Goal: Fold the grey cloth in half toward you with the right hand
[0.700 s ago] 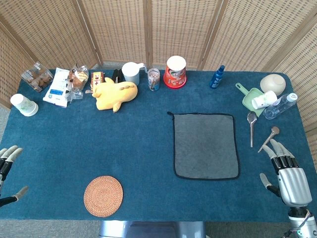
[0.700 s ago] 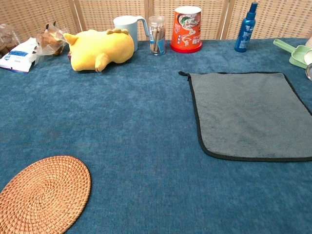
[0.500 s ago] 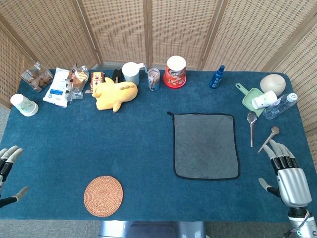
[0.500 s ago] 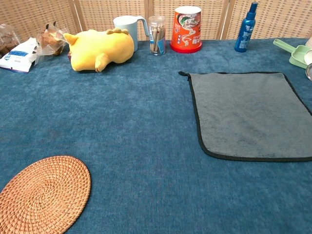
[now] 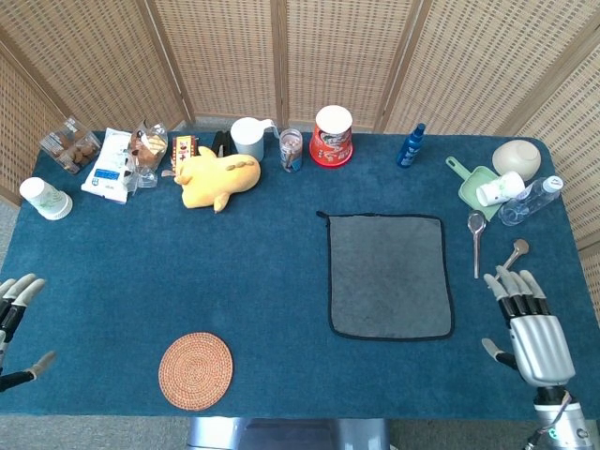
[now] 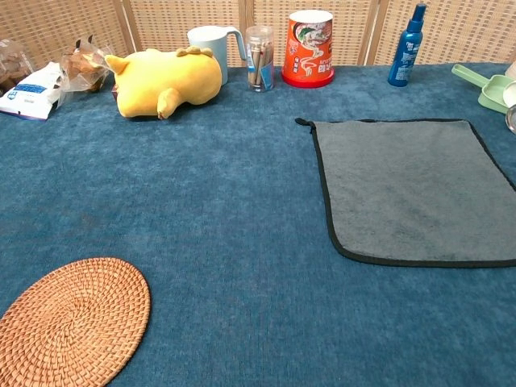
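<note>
The grey cloth (image 5: 389, 275) with its black border lies flat and unfolded on the blue table, right of centre; the chest view shows the cloth (image 6: 415, 189) spread out with a small loop at its far left corner. My right hand (image 5: 528, 328) hovers near the table's front right corner, fingers spread and empty, a short way right of the cloth. My left hand (image 5: 13, 314) is at the front left edge, fingers apart, holding nothing. Neither hand appears in the chest view.
A woven coaster (image 5: 195, 370) lies front left. Two spoons (image 5: 476, 239) rest right of the cloth, beside a green scoop with a cup (image 5: 487, 187) and a bottle (image 5: 531, 200). A yellow plush (image 5: 217, 176), mug, red tub (image 5: 332, 136), blue spray bottle (image 5: 411, 145) and snacks line the far edge.
My right hand has stayed nearly in place, only slightly lower. The cloth and the left hand have not moved.
</note>
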Controlling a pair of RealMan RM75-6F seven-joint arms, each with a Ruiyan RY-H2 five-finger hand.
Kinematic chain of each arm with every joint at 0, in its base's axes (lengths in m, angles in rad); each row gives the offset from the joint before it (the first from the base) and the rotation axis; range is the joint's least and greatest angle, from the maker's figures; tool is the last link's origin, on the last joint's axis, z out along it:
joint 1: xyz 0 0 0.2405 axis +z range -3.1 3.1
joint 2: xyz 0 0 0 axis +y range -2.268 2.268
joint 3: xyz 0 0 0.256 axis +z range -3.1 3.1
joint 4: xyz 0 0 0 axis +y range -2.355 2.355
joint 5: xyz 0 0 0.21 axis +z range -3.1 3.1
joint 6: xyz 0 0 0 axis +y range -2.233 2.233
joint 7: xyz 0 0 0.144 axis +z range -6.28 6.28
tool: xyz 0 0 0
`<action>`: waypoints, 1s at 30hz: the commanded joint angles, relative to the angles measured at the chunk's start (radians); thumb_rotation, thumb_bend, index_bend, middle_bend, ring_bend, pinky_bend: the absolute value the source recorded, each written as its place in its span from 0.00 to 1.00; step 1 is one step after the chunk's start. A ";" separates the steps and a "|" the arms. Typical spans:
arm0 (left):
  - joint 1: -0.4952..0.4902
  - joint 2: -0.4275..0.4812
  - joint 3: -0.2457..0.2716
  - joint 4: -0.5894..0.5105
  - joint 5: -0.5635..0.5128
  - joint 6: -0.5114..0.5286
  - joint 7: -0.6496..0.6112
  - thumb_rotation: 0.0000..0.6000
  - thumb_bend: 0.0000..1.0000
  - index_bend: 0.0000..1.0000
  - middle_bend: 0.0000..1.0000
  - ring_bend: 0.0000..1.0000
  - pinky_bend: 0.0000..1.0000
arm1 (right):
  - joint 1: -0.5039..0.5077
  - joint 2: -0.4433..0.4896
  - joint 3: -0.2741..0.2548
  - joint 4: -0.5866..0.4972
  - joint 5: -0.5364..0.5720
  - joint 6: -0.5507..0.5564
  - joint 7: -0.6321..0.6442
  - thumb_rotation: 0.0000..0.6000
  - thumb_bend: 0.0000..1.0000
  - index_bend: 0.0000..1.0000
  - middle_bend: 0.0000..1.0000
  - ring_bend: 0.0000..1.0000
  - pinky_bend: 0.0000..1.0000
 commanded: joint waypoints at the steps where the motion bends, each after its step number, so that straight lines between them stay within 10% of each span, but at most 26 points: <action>1: -0.003 0.001 -0.001 0.000 -0.001 -0.005 0.002 1.00 0.28 0.00 0.00 0.00 0.00 | 0.055 0.016 0.025 -0.033 0.029 -0.079 -0.017 1.00 0.00 0.00 0.00 0.00 0.09; 18: -0.030 -0.017 -0.024 -0.012 -0.070 -0.054 0.033 1.00 0.28 0.00 0.00 0.00 0.00 | 0.433 -0.101 0.238 0.114 0.530 -0.649 -0.006 1.00 0.07 0.30 0.00 0.00 0.10; 30: -0.037 -0.017 -0.043 -0.015 -0.123 -0.062 0.033 1.00 0.28 0.00 0.00 0.00 0.00 | 0.627 -0.293 0.264 0.413 0.782 -0.729 -0.186 1.00 0.22 0.33 0.00 0.00 0.10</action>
